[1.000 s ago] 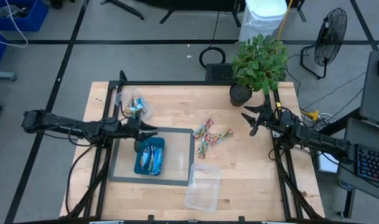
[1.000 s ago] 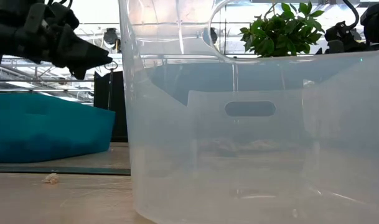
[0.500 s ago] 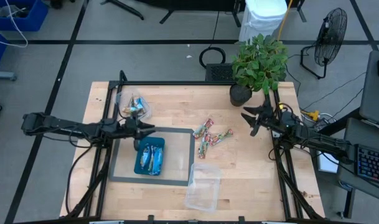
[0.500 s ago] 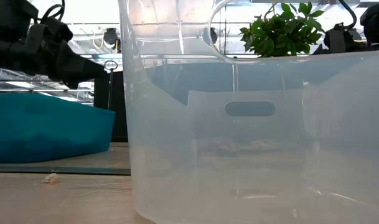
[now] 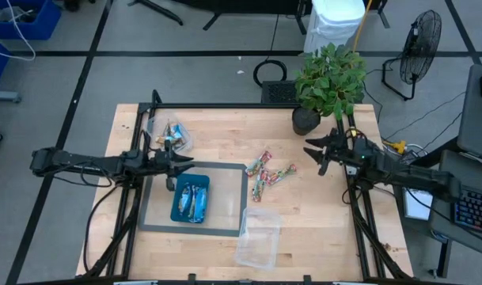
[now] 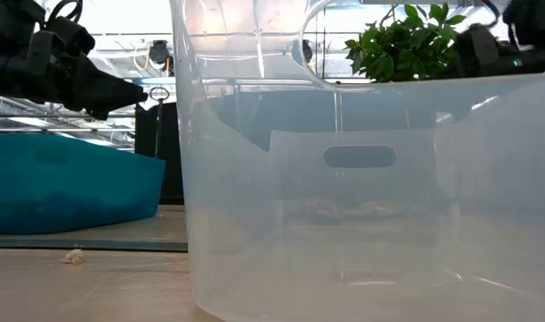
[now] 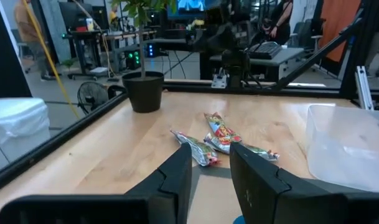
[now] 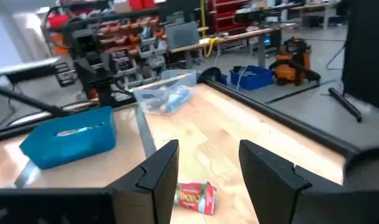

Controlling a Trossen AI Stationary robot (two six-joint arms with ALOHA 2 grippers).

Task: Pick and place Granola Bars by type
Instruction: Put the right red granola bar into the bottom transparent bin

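Several red-green bars point(image 5: 270, 171) lie loose on the wood at mid-table and also show in the left wrist view point(image 7: 221, 138); one shows in the right wrist view point(image 8: 193, 198). Blue bars point(image 5: 191, 199) lie in the teal tray point(image 5: 177, 212). Silver-tan bars point(image 5: 172, 133) sit in a clear tub point(image 5: 183, 142) at the far left. My left gripper point(image 5: 185, 164) is open and empty above the tray's far left corner; it also shows in the left wrist view point(image 7: 211, 168). My right gripper point(image 5: 313, 156) is open and empty, right of the red-green bars point(image 8: 208, 168).
The tray stands on a grey mat point(image 5: 229, 202). A second clear tub point(image 5: 258, 236) stands near the front edge and fills the low view point(image 6: 361, 179). A potted plant point(image 5: 329, 79) stands at the far right corner, close behind my right arm.
My left gripper has drawn back a little toward the table's left edge, still open and empty. My right gripper has edged slightly toward the red-green bars. No bar has moved.
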